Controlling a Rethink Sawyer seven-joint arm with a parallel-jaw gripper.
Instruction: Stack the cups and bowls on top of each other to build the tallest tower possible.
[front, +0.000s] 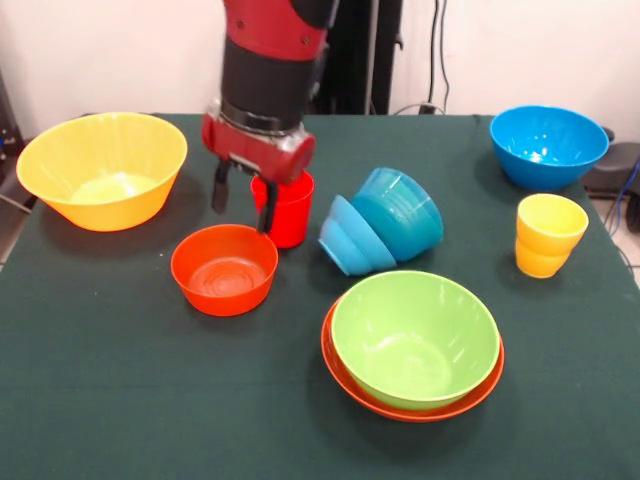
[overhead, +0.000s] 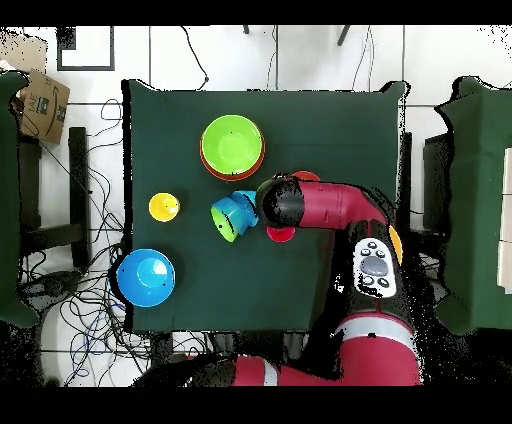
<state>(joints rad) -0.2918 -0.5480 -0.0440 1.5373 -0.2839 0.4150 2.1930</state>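
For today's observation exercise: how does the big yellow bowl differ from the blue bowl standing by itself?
The yellow bowl is wider and stands at one table corner; the blue bowl is smaller and stands at the opposite corner. Yellow looks translucent, blue solid. Both sit upright, empty, with nothing stacked in them.

Front cam sits close across the green table (front: 120, 400), facing the arm (front: 262, 60). Overhead one looks straight down from higher up, sharing that same table (overhead: 180, 130).
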